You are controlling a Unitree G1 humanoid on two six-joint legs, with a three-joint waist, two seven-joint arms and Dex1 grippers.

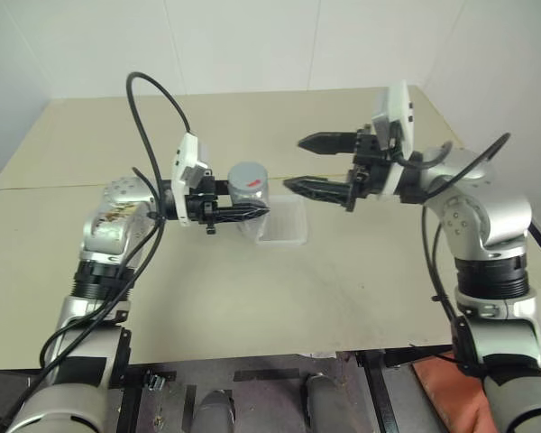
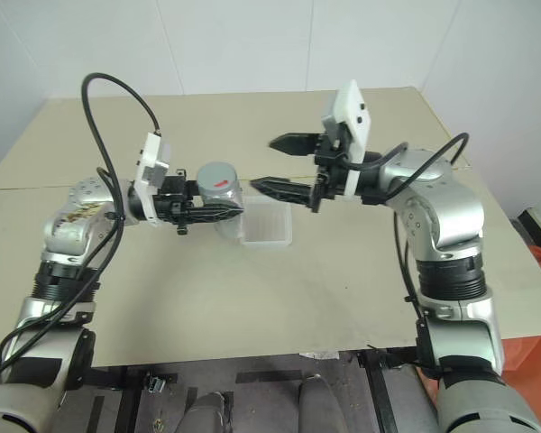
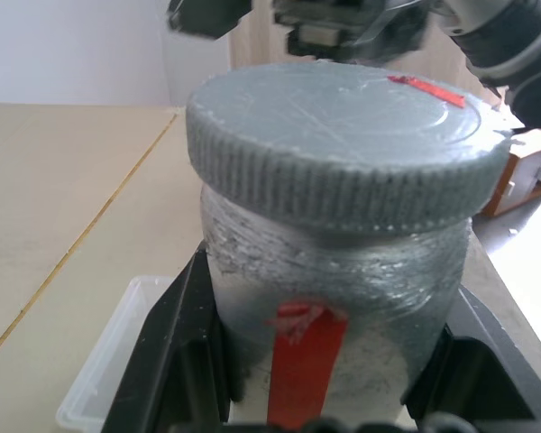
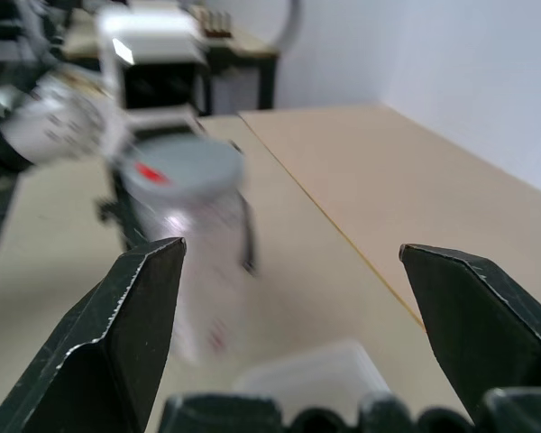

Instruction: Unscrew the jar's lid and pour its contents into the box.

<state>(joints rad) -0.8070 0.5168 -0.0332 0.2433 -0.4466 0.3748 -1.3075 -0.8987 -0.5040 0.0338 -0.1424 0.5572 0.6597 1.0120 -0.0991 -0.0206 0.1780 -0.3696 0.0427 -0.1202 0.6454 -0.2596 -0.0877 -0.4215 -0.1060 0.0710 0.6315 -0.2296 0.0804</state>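
gripping jar (image 1: 250,185), left hand (image 1: 252,212) level

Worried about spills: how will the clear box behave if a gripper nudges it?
The box looks thin, clear plastic and holds nothing I can see, so it is probably light and would slide on the smooth table rather than tip, being shallow. Its walls may flex.

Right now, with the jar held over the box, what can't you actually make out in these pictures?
- The contents: in the left wrist view the jar has a cloudy wall, so nothing inside shows.
- The jar's base: hidden there by the left gripper clamped around it.
- How tightly the lid is screwed on: no view tells.
- The box: cut off in the right wrist view by the open right gripper, and blurred.
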